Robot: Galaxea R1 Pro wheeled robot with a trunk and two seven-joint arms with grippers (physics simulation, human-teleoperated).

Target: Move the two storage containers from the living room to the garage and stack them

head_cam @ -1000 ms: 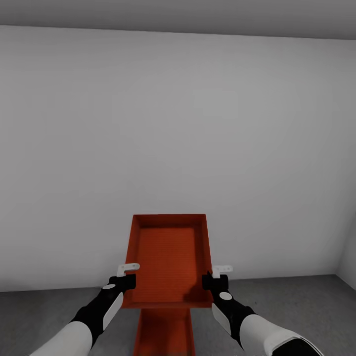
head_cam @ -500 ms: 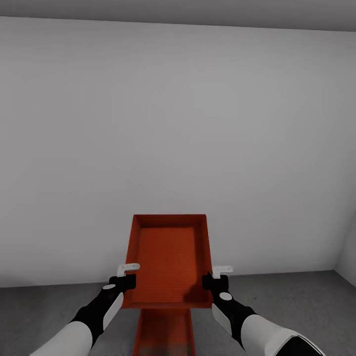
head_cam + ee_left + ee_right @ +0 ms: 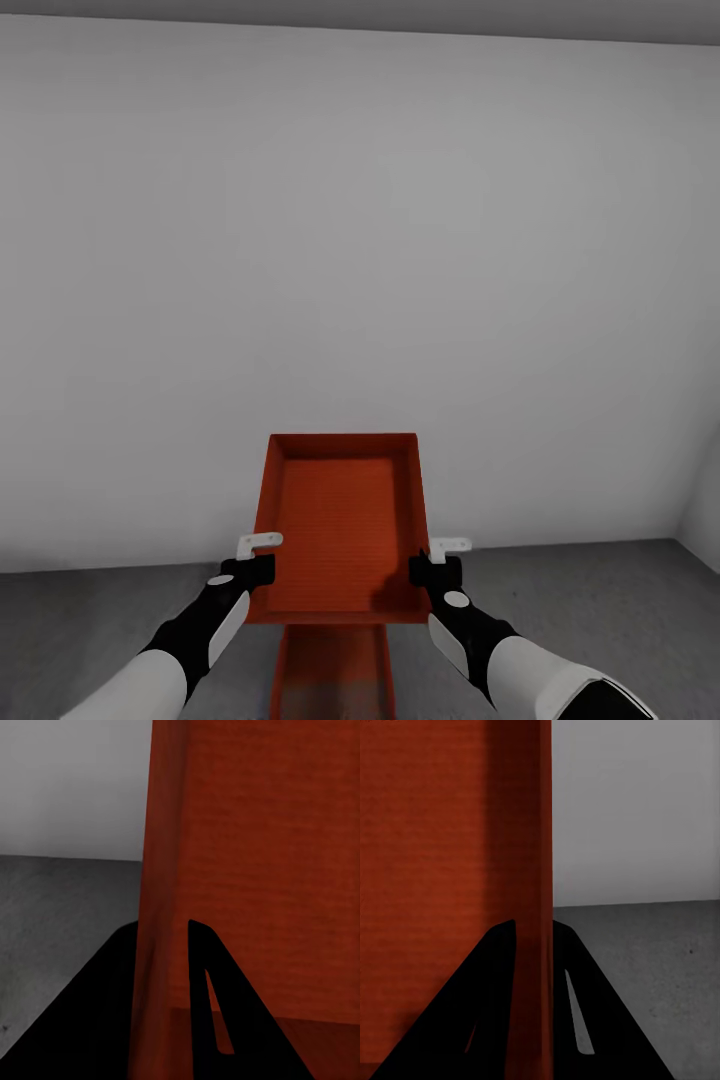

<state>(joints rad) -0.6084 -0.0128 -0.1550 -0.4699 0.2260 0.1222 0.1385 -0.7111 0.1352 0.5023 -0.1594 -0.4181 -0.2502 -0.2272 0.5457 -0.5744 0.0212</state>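
Observation:
I hold one orange-red storage container (image 3: pixel 345 530) level in front of me, above the dark grey garage floor (image 3: pixel 100 630). My left gripper (image 3: pixel 262 572) is shut on its left wall and my right gripper (image 3: pixel 425 572) is shut on its right wall. The other storage container (image 3: pixel 333 670) sits on the floor directly below, mostly hidden by the held one. In the left wrist view, black fingers (image 3: pixel 225 1005) clamp the thin red wall (image 3: pixel 255 870). The right wrist view shows its fingers (image 3: pixel 577 1005) pinching the wall (image 3: pixel 435 832) the same way.
A plain white wall (image 3: pixel 350 250) stands close ahead and meets a second wall at the far right corner (image 3: pixel 690 510). Grey concrete floor (image 3: pixel 645 967) spreads on both sides of the containers.
The wall and floor line have slid upward in the picture, so the camera has moved. Both grippers keep the same hold on the container.

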